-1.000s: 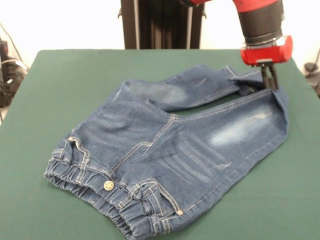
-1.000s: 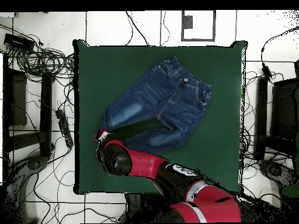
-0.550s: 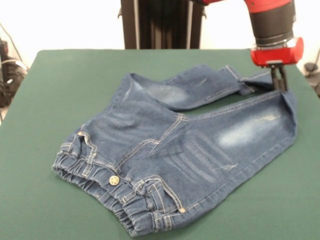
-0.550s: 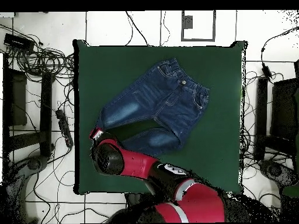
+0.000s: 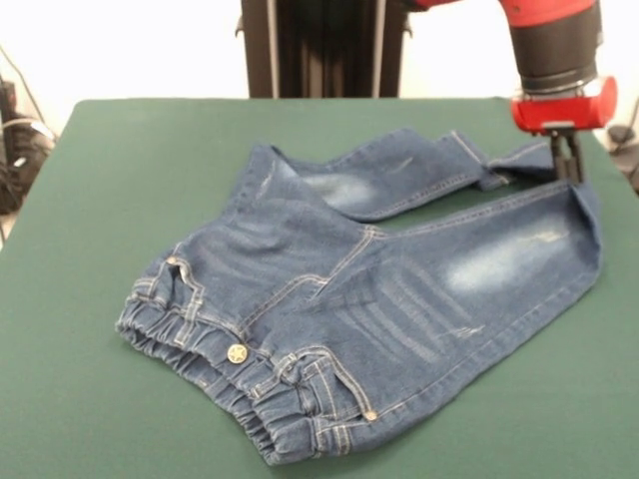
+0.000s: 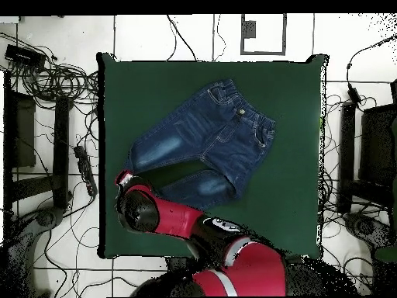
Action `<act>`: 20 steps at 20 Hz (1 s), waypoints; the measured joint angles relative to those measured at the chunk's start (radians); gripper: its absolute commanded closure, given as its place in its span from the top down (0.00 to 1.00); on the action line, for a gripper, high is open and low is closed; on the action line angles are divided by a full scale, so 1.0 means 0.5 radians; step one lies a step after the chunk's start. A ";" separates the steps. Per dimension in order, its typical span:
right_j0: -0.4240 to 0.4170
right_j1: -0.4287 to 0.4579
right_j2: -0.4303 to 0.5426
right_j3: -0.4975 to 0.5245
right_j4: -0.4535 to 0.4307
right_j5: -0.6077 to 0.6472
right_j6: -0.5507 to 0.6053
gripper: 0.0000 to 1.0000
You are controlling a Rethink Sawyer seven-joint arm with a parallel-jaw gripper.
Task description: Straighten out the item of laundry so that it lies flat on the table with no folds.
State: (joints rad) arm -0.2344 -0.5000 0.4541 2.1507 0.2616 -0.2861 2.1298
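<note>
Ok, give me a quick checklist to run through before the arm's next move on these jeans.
1. Gripper on the jeans: ok, it is down at the hem of the nearer leg; whether it is shut on the cloth, cannot tell.
2. Jeans lying flat: not ok, the hem by the gripper is lifted and turned over.
3. Legs apart: ok, a strip of table shows between them.
4. Far leg straight: not ok, its cuff lies folded near the gripper.
5. Jeans fully on the table: ok, green shows on all sides in the overhead view.
6. Waistband flat: ok, it only shows its elastic gathers.
</note>
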 measured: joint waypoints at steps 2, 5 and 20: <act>0.016 0.000 -0.001 0.000 0.011 0.000 0.000 0.00; 0.092 0.000 -0.003 0.000 0.054 0.001 0.000 1.00; 0.104 0.003 -0.003 0.000 0.061 0.000 0.000 1.00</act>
State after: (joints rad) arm -0.1824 -0.4984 0.4526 2.1509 0.2919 -0.2859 2.1298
